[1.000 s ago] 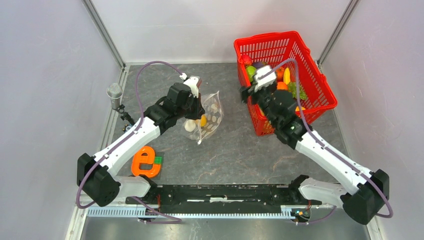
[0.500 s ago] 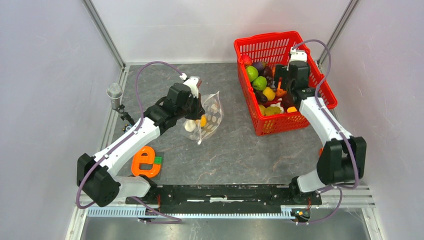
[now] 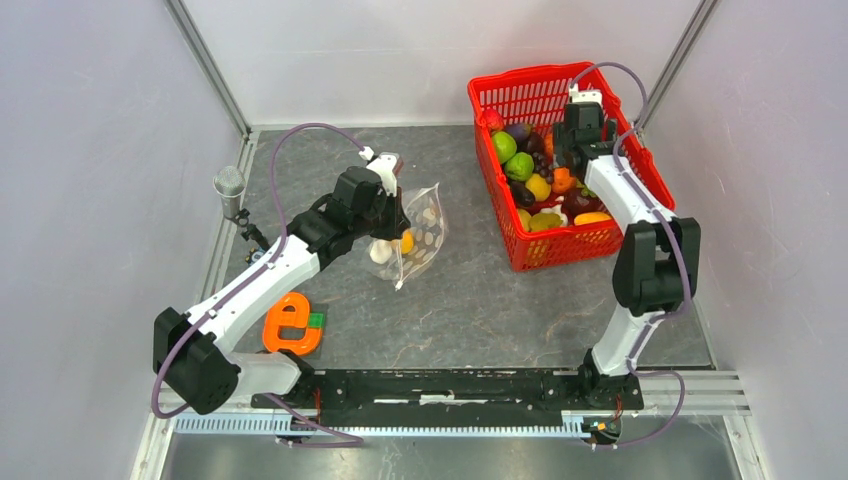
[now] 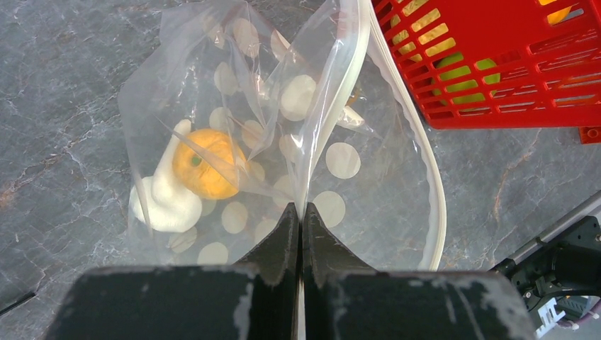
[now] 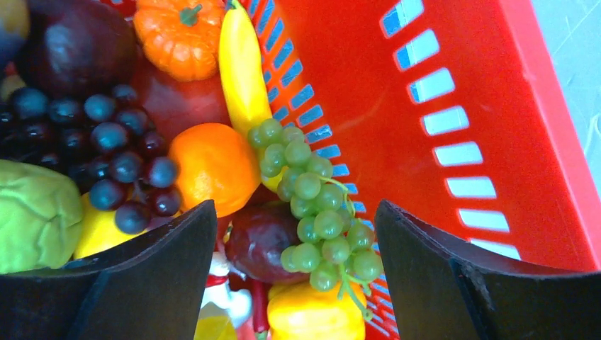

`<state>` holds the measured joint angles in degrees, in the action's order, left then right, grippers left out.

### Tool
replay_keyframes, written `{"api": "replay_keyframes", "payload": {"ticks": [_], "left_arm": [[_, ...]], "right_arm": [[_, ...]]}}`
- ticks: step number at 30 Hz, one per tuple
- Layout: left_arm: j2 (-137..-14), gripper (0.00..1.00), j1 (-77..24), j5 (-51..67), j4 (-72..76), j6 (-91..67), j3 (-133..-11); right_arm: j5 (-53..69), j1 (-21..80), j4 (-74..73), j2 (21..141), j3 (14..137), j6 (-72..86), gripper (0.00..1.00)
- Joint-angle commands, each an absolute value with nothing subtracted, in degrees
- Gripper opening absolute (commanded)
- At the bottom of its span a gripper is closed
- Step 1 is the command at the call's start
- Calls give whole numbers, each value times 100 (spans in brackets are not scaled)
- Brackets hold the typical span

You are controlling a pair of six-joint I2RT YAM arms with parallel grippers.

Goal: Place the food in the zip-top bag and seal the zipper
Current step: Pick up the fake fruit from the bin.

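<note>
- Left tool (image 4: 299, 212): clenched on a fold of the zip-top bag (image 4: 234, 106), jaws pinched together with only the clear film between them.
- The bag sits over the tabletop (image 3: 470, 300), left of the red basket (image 3: 600, 75) and near it but not touching in the top view.
- Zipper (image 4: 429, 177): the whitish strip curves in a wide loop round the mouth. The sides are apart, so it is unsealed.
- Inside the bag: one orange fruit (image 4: 202, 163) with a white piece (image 4: 166, 202) right against it, both low in the pouch. I can't tell what the white piece is.
- Right tool (image 5: 296, 212): released, jaws spread wide, pointing down into the basket over the pile and gripping nothing.
- Between the spread jaws in the right wrist view: the green grapes (image 5: 312, 205) draped over a dark purple fruit (image 5: 259, 241), with an orange (image 5: 212, 166) just beside them.
- Also in the basket: a banana (image 5: 243, 67) along the mesh wall, a small pumpkin (image 5: 181, 32), dark grapes (image 5: 113, 142), a green leafy piece (image 5: 35, 212) and a yellow piece (image 5: 315, 312) at the bottom edge.
- Whether either right jaw touches any food is not clear from the wrist view.
- The orange e-shaped toy (image 3: 290, 325) lies flat on the tabletop near the left arm base, well apart from the bag.
</note>
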<state>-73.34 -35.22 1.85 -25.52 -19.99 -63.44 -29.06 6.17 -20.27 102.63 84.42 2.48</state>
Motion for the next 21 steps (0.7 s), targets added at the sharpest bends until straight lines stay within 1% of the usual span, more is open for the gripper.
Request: {"api": "replay_keyframes", "payload": {"ticks": [1,11,15,18,19,20,21], "left_arm": [[-7181,2,-3533,221,-2294,-2162,-6350],[-7254,2,-3532,276,-2294,-2158,-6355],[-7270,2,-3530,308,-2293,-2158,-6355],[-7297,2,-3529,330,-2294,-2167,-6370],[-7304,2,-3535,349,-2294,-2169,-6372],[-7315,2,-3532,373,-2297,-2169,-6380],[-7325,2,-3527,382,-2294,-2171,-6381]], "right_arm": [[-3069,504,-2487,10799,9126,-245,86],[-3554,302,-2629,11355,9136,-293,85],[-3553,181,-2613,11593,9093,-282,78],[-3393,150,-2652,11690,9097,-255,67],[-3270,149,-2654,11698,9092,-263,55],[-3204,151,-2619,11683,9051,-264,46],[-3124,150,-2567,11644,9008,-272,40]]}}
